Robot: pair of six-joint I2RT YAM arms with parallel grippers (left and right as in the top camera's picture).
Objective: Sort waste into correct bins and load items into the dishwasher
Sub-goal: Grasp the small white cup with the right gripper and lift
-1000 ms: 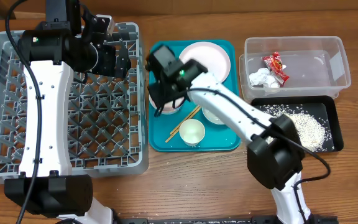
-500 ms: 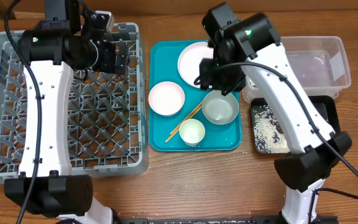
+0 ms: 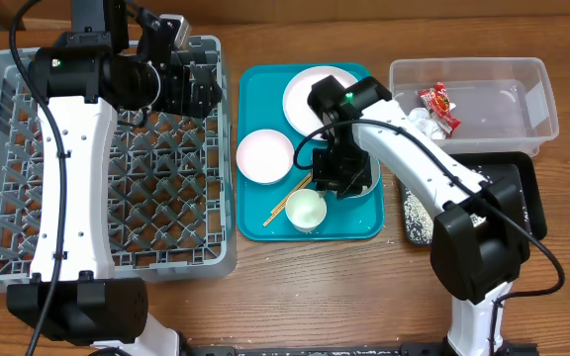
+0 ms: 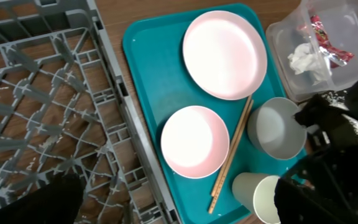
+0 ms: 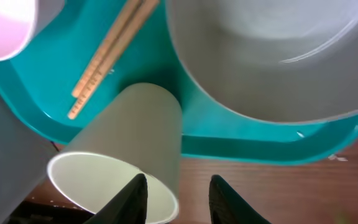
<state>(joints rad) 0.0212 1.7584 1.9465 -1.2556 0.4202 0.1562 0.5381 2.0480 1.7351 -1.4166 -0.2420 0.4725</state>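
On the teal tray (image 3: 255, 222) lie a pink plate (image 3: 315, 94), a pink bowl (image 3: 264, 156), a grey-white bowl (image 3: 364, 178), a white cup (image 3: 306, 210) and two chopsticks (image 3: 291, 198). My right gripper (image 3: 330, 188) is low between the grey bowl and the cup. In the right wrist view it (image 5: 178, 199) is open, with the rim of the cup (image 5: 123, 155) between its fingers. My left gripper (image 3: 194, 91) is open and empty over the far right edge of the grey dish rack (image 3: 97, 168). The red-and-white wrapper (image 3: 438, 107) and the tissue (image 3: 419, 123) lie in the clear tub (image 3: 522, 109). Rice (image 3: 419, 210) lies in the black tray (image 3: 522, 198).
The left wrist view shows the plate (image 4: 224, 53), the pink bowl (image 4: 194, 140), the chopsticks (image 4: 232, 152), the grey bowl (image 4: 275, 127) and the cup (image 4: 260, 196). My right arm crosses the black tray and hides much of it. Bare wooden table lies in front.
My right arm swung from the pink bowl up toward the tub, then came down low at the cup and grey bowl. My left arm has barely moved.
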